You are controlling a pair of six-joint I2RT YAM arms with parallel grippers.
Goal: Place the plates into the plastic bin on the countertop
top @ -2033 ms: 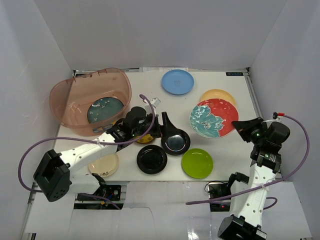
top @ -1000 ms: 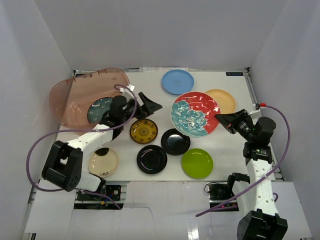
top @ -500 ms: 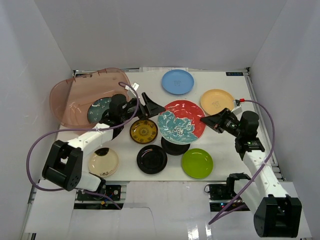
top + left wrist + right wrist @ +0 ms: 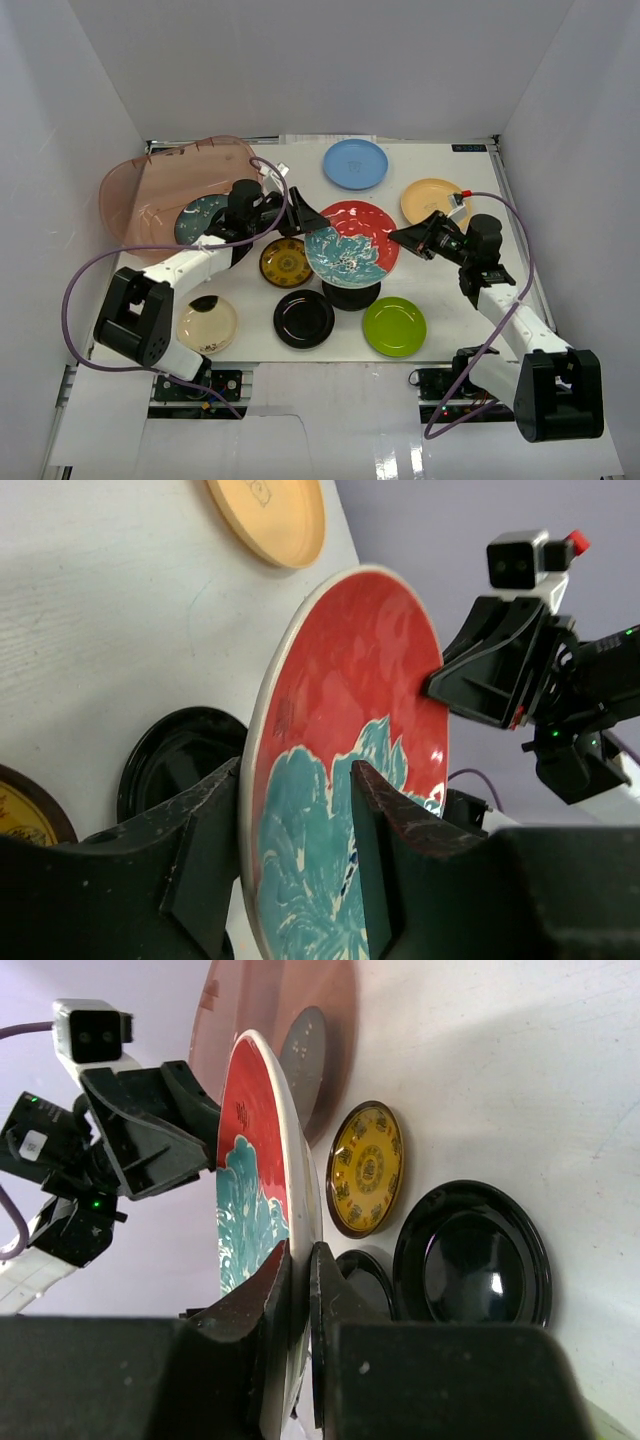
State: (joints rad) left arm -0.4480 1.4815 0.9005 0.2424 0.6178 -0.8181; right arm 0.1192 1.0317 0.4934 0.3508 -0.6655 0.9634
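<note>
The red-and-teal plate (image 4: 350,245) hangs tilted above the countertop (image 4: 470,290) between both arms. My right gripper (image 4: 398,235) is shut on its right rim; in the right wrist view the fingers (image 4: 300,1250) pinch the rim of the plate (image 4: 255,1160). My left gripper (image 4: 308,218) straddles the opposite rim. In the left wrist view its fingers (image 4: 293,772) stand on either side of the plate (image 4: 350,700), with a gap on the face side. The plastic bin (image 4: 170,165) sits at the back left, upright, holding a dark teal plate (image 4: 198,218).
On the countertop lie a light blue plate (image 4: 355,163), an orange plate (image 4: 430,198), a yellow-patterned plate (image 4: 287,262), two black plates (image 4: 304,318) (image 4: 352,295), a lime green plate (image 4: 394,326) and a cream plate (image 4: 207,325). White walls enclose the sides.
The right arm has carried the red-and-teal plate leftward to the left gripper. The left gripper's jaws have narrowed around the plate's rim.
</note>
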